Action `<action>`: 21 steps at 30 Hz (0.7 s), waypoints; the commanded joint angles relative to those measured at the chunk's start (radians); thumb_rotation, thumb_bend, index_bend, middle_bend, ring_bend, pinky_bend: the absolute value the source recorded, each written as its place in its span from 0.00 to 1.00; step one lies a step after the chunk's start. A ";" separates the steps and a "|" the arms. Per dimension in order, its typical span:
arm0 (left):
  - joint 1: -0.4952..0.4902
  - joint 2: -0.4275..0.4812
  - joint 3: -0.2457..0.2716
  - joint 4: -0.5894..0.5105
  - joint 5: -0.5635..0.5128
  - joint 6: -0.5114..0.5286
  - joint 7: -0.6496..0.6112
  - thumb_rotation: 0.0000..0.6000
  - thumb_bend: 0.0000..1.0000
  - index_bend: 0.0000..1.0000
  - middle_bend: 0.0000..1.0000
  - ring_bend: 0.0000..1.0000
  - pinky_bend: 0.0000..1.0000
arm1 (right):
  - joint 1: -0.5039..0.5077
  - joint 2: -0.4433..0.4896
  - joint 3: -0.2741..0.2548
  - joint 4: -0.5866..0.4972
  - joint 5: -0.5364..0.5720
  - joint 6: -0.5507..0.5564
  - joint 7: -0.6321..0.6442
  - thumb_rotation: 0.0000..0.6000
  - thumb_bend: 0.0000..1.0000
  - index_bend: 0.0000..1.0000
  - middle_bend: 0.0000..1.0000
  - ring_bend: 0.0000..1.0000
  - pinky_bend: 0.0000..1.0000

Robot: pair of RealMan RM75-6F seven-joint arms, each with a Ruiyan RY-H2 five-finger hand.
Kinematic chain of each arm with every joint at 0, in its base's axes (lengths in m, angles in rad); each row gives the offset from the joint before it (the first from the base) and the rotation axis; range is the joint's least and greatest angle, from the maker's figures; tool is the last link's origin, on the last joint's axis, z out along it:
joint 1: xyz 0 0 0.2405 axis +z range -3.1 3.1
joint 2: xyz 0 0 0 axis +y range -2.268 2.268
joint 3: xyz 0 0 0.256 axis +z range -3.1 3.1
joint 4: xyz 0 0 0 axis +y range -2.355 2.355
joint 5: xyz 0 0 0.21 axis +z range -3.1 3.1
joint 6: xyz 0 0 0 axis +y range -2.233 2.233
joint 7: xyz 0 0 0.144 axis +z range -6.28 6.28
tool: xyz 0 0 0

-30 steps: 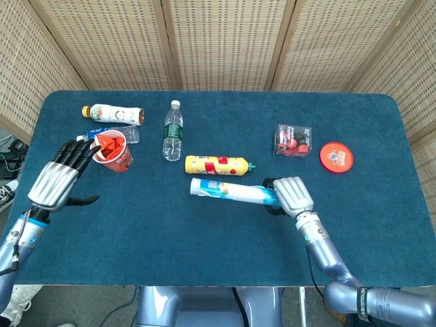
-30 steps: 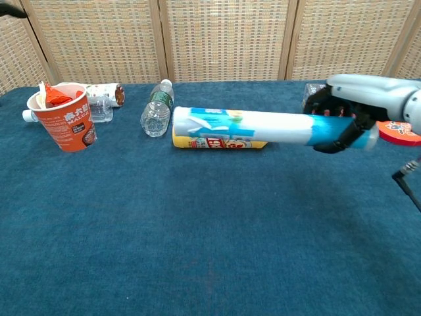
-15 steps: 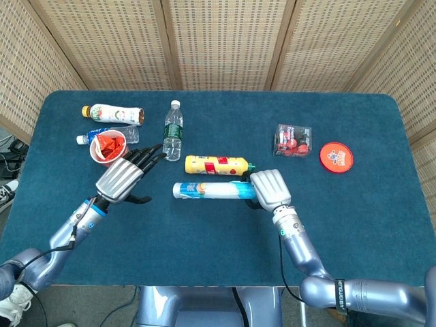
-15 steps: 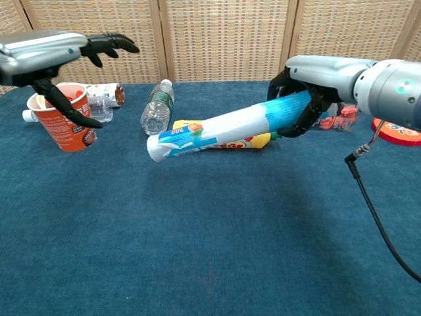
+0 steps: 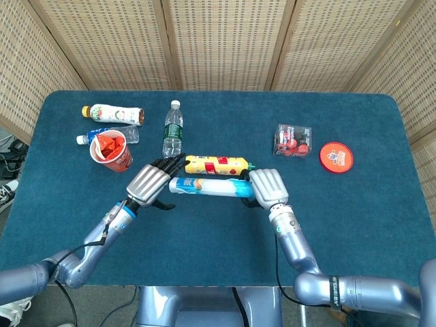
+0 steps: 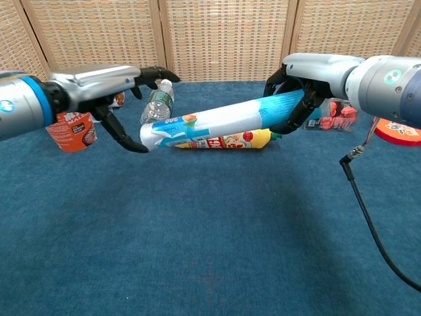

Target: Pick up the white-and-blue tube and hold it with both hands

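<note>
Right hand (image 6: pixel 299 82) grips the raised white-and-blue tube (image 6: pixel 223 122) at right; its free end points left into the left hand (image 6: pixel 108 85), fingers spread.

Right hand (image 6: pixel 299 89) clenched; left hand (image 6: pixel 108 89) spread, fingertips (image 6: pixel 164 74) apparently not yet closed.

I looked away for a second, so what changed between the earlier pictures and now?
The left hand swept in from the cup to the tube's free end, fingers spread, not yet closed. The right hand carried the tube leftward and keeps gripping it. The yellow bottle stayed put.
</note>
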 commanded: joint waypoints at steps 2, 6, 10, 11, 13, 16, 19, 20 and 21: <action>-0.047 -0.063 -0.018 0.024 -0.085 -0.036 0.035 1.00 0.00 0.04 0.02 0.13 0.22 | 0.007 0.007 0.015 -0.018 0.030 -0.010 0.033 1.00 0.72 0.76 0.69 0.71 0.68; -0.073 -0.103 -0.025 0.047 -0.123 -0.052 0.031 1.00 0.00 0.05 0.02 0.15 0.23 | 0.010 0.022 0.021 -0.039 0.046 -0.020 0.057 1.00 0.72 0.76 0.69 0.71 0.68; -0.090 -0.142 -0.034 0.067 -0.132 -0.042 0.008 1.00 0.00 0.07 0.06 0.20 0.28 | 0.013 0.036 0.017 -0.052 0.049 -0.026 0.075 1.00 0.72 0.76 0.69 0.71 0.68; -0.093 -0.146 -0.035 0.070 -0.132 -0.039 0.006 1.00 0.00 0.09 0.09 0.22 0.29 | 0.014 0.037 0.015 -0.053 0.048 -0.027 0.078 1.00 0.72 0.76 0.69 0.71 0.68; -0.099 -0.159 -0.037 0.083 -0.132 -0.027 0.009 1.00 0.00 0.16 0.17 0.30 0.36 | 0.015 0.042 0.009 -0.056 0.042 -0.028 0.082 1.00 0.72 0.76 0.69 0.71 0.68; -0.101 -0.189 -0.042 0.105 -0.133 0.020 0.022 1.00 0.01 0.37 0.36 0.45 0.50 | 0.017 0.046 -0.003 -0.061 0.027 -0.025 0.091 1.00 0.72 0.76 0.69 0.71 0.68; -0.105 -0.196 -0.034 0.107 -0.154 0.024 0.051 1.00 0.10 0.56 0.52 0.58 0.60 | 0.018 0.047 -0.009 -0.067 0.018 -0.021 0.101 1.00 0.72 0.76 0.69 0.71 0.68; -0.106 -0.197 -0.034 0.104 -0.161 0.026 0.058 1.00 0.14 0.58 0.54 0.59 0.62 | 0.018 0.048 -0.010 -0.069 0.017 -0.019 0.104 1.00 0.72 0.76 0.69 0.71 0.68; -0.106 -0.198 -0.033 0.103 -0.165 0.026 0.062 1.00 0.19 0.60 0.55 0.61 0.64 | 0.019 0.048 -0.011 -0.070 0.016 -0.019 0.105 1.00 0.72 0.76 0.69 0.71 0.68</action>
